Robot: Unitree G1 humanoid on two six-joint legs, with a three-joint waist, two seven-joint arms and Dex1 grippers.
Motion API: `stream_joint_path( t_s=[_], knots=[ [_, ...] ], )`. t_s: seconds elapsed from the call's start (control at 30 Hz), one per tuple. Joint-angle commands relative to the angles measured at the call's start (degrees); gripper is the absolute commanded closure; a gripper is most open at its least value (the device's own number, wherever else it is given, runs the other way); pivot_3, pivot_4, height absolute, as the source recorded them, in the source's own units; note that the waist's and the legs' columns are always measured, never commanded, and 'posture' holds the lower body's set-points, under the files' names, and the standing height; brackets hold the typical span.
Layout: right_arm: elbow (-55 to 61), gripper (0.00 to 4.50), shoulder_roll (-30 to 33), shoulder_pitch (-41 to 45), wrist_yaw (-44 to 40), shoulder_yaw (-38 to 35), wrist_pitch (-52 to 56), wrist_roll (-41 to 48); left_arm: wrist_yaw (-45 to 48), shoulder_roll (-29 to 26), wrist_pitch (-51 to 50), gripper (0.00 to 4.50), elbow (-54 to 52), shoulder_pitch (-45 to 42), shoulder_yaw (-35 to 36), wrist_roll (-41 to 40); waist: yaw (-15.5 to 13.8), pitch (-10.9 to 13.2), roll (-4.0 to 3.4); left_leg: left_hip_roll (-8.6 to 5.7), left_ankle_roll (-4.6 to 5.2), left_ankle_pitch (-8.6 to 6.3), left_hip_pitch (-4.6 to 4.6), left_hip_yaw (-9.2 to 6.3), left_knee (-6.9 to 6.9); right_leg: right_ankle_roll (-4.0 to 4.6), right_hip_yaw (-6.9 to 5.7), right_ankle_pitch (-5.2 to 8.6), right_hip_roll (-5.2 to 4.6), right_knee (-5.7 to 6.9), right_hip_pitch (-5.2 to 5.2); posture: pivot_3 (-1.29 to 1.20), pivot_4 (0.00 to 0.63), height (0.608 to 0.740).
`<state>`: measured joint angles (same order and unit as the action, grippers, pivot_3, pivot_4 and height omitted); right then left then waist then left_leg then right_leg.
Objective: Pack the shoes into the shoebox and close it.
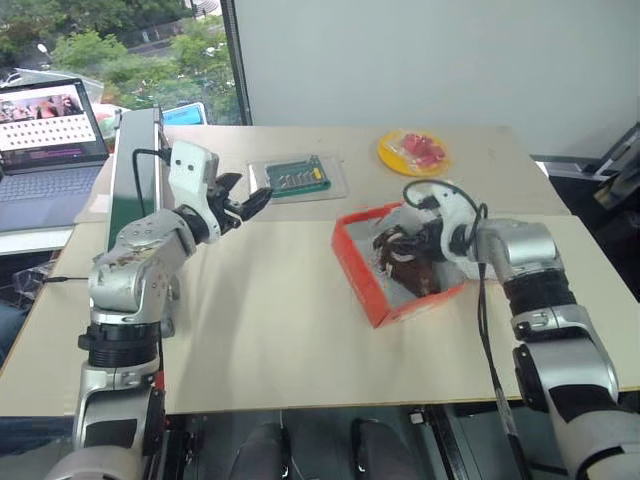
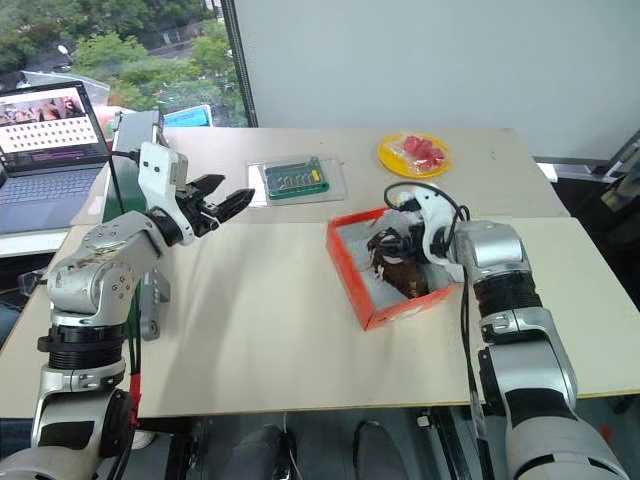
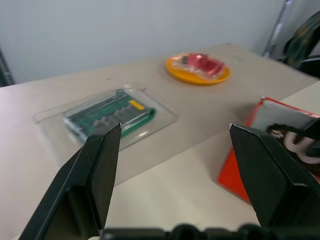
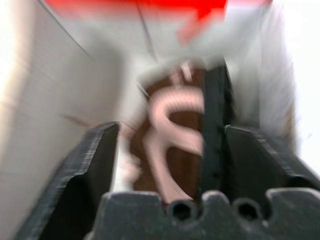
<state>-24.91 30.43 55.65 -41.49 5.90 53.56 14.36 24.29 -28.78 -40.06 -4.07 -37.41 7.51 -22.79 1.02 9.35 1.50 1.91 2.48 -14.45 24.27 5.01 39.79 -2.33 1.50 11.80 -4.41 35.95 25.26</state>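
Left gripper (image 1: 250,203) hangs in the air above the table (image 1: 270,340), and I see its two black fingers (image 3: 95,170) spread wide with nothing between them. Just ahead of it, past the fingertips, lies the clear tray (image 3: 107,117) with the green case of tool bits, flat on the far tabletop. Farther on from that hand, toward the back edge, sits the yellow plate (image 1: 414,153) with red pieces on it. Behind this arm, at the table's corner, I can see an open laptop (image 1: 45,150) with a lit screen.

To the right of the left gripper, well apart from it, stands the shoebox (image 1: 372,285), orange-red outside and white inside, set at an angle on the near tabletop. I see a dark brown shoe (image 1: 410,270) lying in it, a beige marking curving over the brown upper.

Right gripper (image 2: 398,243) reaches into the box from the right, pointing down at the shoe. Its fingers stand apart in the wrist view, the marking and brown upper showing between them; I cannot tell whether either pad touches the shoe.
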Motion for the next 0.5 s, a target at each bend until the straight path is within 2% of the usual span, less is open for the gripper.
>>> stream_joint_path(
  t_s=[0.03, 0.2, 0.33, 0.5],
  knots=[
    [8.92, 0.06, 1.57, 4.40, -0.79, -2.78, 2.29, 1.97, -3.21, -1.13, 1.17, 0.85, 0.27, -0.87, 2.19, 2.51, -0.02, 0.00, 0.00, 0.01, 0.00, 0.00, -0.01, -0.01, -0.01, 0.00, -0.01, 0.00, 0.01, 0.01, 0.00, 0.00, 0.150, 0.740],
    [12.80, 0.06, 2.35, 4.71, -4.19, -3.61, -1.24, 3.29, -6.34, -0.49, 1.63, 0.85, -0.78, -0.26, 3.13, 4.37, -0.60, 0.00, 0.00, 0.00, 0.05, -0.03, 0.00, -0.03, 0.00, 0.00, -0.13, 0.00, -0.02, -0.03, -0.08, 0.00, 0.150, 0.740],
    [19.21, 0.06, 1.42, -0.07, -9.47, -2.92, -5.75, 6.06, -10.86, 0.56, 1.18, 0.85, -4.07, 3.08, 5.19, 6.11, -0.52, 0.00, 0.00, -0.01, 0.06, -0.04, 0.03, -0.04, -0.02, 0.00, -0.14, 0.00, -0.03, -0.10, -0.07, 0.00, 0.150, 0.740],
    [25.06, 0.06, -7.91, -6.89, -7.33, -9.79, -11.52, 13.55, -17.88, 3.46, -3.02, 0.85, -9.79, 10.53, 12.19, 5.60, 0.07, 0.00, 0.01, 0.05, 0.05, -0.04, 0.00, -0.04, -0.01, 0.01, -0.08, 0.00, -0.02, -0.03, -0.06, 0.00, 0.150, 0.740]
  ],
)
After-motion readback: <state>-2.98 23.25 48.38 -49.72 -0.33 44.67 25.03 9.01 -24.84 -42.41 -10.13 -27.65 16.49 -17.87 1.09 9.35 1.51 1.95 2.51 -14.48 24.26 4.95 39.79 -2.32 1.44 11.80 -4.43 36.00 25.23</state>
